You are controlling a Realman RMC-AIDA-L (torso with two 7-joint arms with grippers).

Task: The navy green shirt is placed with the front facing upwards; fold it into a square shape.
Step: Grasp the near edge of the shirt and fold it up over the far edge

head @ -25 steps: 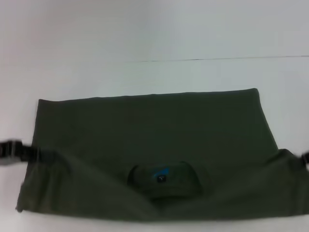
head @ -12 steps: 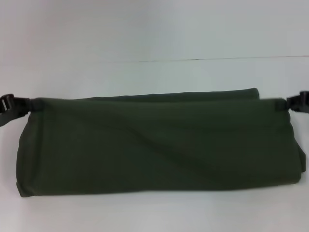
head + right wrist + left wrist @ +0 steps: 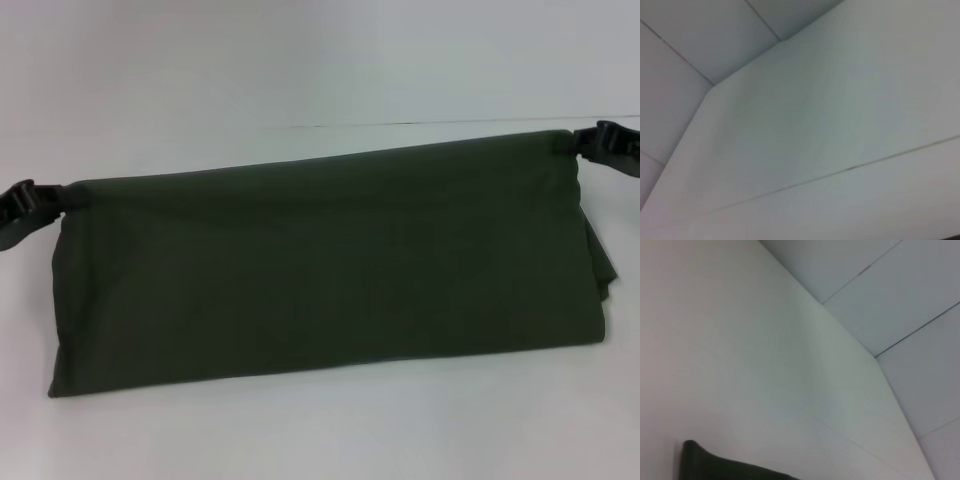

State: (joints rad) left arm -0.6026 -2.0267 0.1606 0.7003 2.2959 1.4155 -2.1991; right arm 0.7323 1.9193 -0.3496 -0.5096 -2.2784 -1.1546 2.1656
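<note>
The navy green shirt (image 3: 320,270) lies folded into a wide dark olive band across the white table in the head view. Its print and collar are hidden inside the fold. My left gripper (image 3: 45,200) is shut on the shirt's far left corner. My right gripper (image 3: 580,145) is shut on the far right corner, higher and farther back than the left. The held far edge runs taut between them. A dark corner of the shirt (image 3: 715,465) shows in the left wrist view. The right wrist view shows table and the grey panels beyond its edge.
The white table (image 3: 320,70) stretches beyond the shirt, with a thin dark seam line (image 3: 420,123) running across it behind the cloth. A strip of bare table (image 3: 320,430) lies in front of the shirt.
Both grippers carried the shirt's near edge up and over toward the far edge, covering the collar and blue label. The right gripper has since moved farther back than the left.
</note>
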